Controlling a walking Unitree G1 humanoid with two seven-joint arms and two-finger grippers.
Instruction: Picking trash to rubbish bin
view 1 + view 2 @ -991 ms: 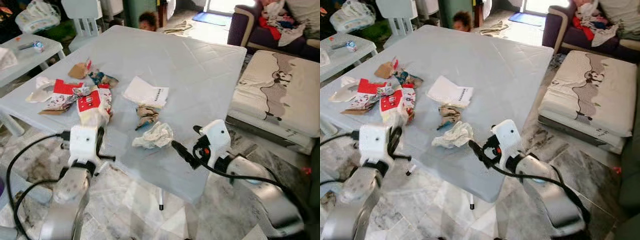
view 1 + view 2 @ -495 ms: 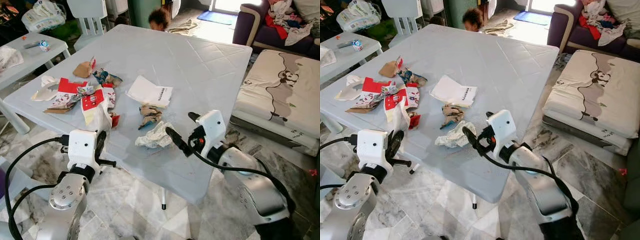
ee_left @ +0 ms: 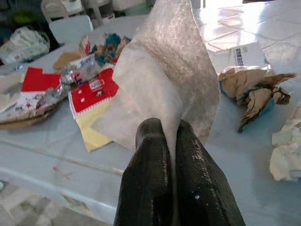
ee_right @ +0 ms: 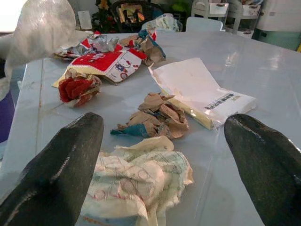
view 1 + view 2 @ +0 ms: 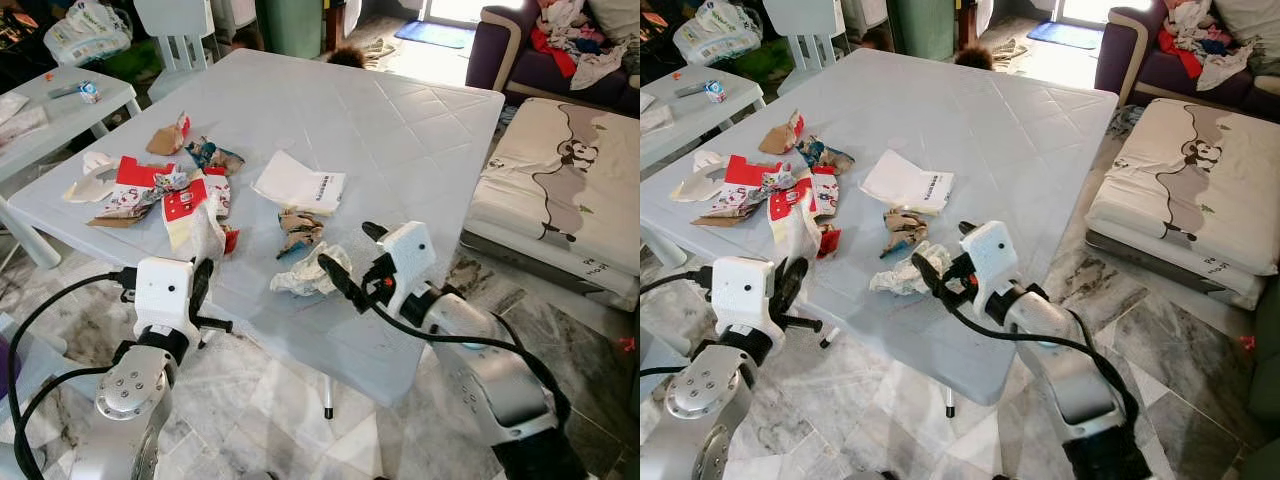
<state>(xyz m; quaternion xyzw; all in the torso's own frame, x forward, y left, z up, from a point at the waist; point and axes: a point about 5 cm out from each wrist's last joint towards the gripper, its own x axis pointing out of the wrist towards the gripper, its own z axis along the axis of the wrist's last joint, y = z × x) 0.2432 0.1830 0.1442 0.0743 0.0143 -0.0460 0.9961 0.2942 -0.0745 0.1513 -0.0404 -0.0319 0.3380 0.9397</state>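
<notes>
A crumpled white paper wad [image 5: 305,273] is lying near the front edge of the counter [image 5: 400,130]. The right tool [image 4: 167,155] is hovering just beside the wad, its fingers [image 4: 51,174] spread wide to either side of it. A brown crumpled scrap [image 5: 297,230] is sitting just behind the wad, with a white packet [image 5: 298,184] beyond. Well to the wad's left, the left tool [image 3: 170,141] is pinching a translucent wrapper [image 3: 164,80], fingers pressed together.

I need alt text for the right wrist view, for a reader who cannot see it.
Two open black fingers frame a crumpled white paper wad on a pale blue table. Beyond it lie crumpled brown paper, a flat white packet and red-and-white wrappers.
</notes>
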